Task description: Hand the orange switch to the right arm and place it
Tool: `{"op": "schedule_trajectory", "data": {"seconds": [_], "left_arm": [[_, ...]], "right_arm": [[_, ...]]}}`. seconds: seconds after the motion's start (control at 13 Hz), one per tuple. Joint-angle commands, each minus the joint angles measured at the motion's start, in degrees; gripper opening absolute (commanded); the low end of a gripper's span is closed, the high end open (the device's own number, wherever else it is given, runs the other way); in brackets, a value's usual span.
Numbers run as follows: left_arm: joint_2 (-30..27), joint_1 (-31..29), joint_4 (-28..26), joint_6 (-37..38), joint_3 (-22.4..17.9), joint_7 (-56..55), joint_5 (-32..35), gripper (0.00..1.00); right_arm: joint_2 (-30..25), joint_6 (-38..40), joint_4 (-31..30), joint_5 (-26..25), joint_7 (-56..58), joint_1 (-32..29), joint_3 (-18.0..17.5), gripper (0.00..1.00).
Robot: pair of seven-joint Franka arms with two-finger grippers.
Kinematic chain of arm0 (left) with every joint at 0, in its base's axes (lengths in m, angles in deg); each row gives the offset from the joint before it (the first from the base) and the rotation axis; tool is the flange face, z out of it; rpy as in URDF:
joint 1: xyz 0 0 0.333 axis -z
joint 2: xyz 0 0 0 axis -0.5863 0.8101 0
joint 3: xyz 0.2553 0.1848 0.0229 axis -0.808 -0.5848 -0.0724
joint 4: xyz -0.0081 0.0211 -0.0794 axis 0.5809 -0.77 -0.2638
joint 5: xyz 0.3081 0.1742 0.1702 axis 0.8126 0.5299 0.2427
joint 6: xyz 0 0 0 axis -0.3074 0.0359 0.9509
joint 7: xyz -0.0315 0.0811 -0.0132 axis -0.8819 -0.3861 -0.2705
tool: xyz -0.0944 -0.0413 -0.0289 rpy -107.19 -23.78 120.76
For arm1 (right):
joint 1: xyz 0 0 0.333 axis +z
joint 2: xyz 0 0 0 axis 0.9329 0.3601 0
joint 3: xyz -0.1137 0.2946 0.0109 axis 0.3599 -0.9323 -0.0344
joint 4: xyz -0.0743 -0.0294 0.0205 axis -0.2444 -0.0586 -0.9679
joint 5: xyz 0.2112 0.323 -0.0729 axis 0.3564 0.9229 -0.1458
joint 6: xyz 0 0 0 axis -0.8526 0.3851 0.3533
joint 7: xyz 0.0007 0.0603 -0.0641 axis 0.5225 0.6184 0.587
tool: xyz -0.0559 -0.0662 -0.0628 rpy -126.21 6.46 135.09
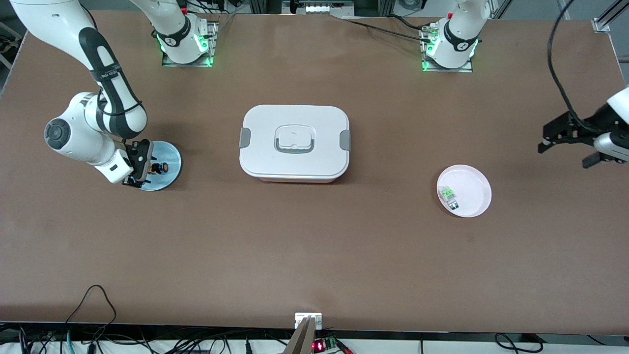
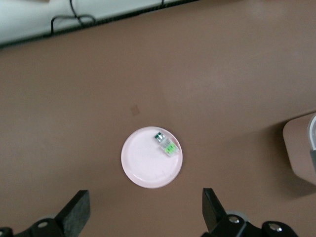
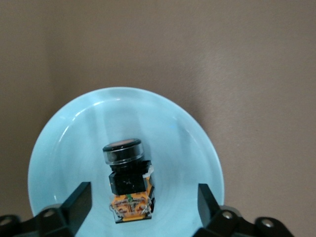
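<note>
Counts: 2 arms, 2 plates, 1 lidded box, 1 orange switch, 1 clear-grey part.

Right arm's end of the table: right gripper [image 1: 147, 167] sits low over the light blue plate [image 1: 172, 158], jaws spread wide, holding nothing. In the right wrist view the 2 fingers [image 3: 79, 200] stand apart on either side of the orange switch [image 3: 127, 180] with clear gaps, no contact. The switch lies on its side on the blue plate, between the fingers and directly under the gripper, round cap pointing away from the wrist, orange-tan rear toward it.

Middle: 1 white lidded box [image 1: 295, 142] with grey side latches and a recessed handle in the lid, closed, well apart from both grippers.

Left arm's end: 1 pale pink plate [image 1: 474, 189] holding 1 clear-grey part with a green label [image 1: 448, 195], near the rim that faces the box. Left gripper [image 1: 572, 142] hangs in the air over bare table near the table's end, jaws wide open, empty; this arm is moving. The left wrist view shows the pink plate well ahead of its fingertips [image 2: 76, 210].

Surface: 1 brown matte tabletop [image 1: 314, 255], uniform. Room: loose black cables along the edge nearest the front camera, green lights lit at both arm bases.
</note>
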Motion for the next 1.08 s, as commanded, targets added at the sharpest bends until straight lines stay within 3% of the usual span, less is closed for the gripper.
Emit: {"op": "schedule_trajectory", "data": {"seconds": [0.0, 0.31, 0.62, 0.77, 1.0], "left_arm": [[-3.06, 6.72, -2.04, 3.33, -2.1, -13.23, 2.99, 1.0], [-2.36, 7.01, -1.95, 2.9, -1.66, -14.68, 2.12, 1.0], [-1.93, 6.92, -2.13, 3.16, -1.93, -14.68, 2.9, 1.0], [-1.92, 6.92, -1.69, 3.08, -2.02, -14.59, 2.91, 1.0], [-1.84, 4.38, -1.51, 4.04, -2.19, -13.63, 2.82, 1.0]], "right_arm": [[-2.6, 9.41, 4.13, -0.11, -9.28, -0.03, -0.19, 1.0], [-7.6, 15.74, 6.33, -0.64, -29.14, 0.76, -0.27, 1.0], [-11.03, 27.78, 13.09, -1.43, -49.87, 1.12, -0.27, 1.0], [-12.79, 32.8, 17.22, -4.23, -61.65, 1.12, -0.36, 1.0], [-15.43, 38.0, 22.06, -6.44, -69.6, 1.46, -0.45, 1.0]]}}
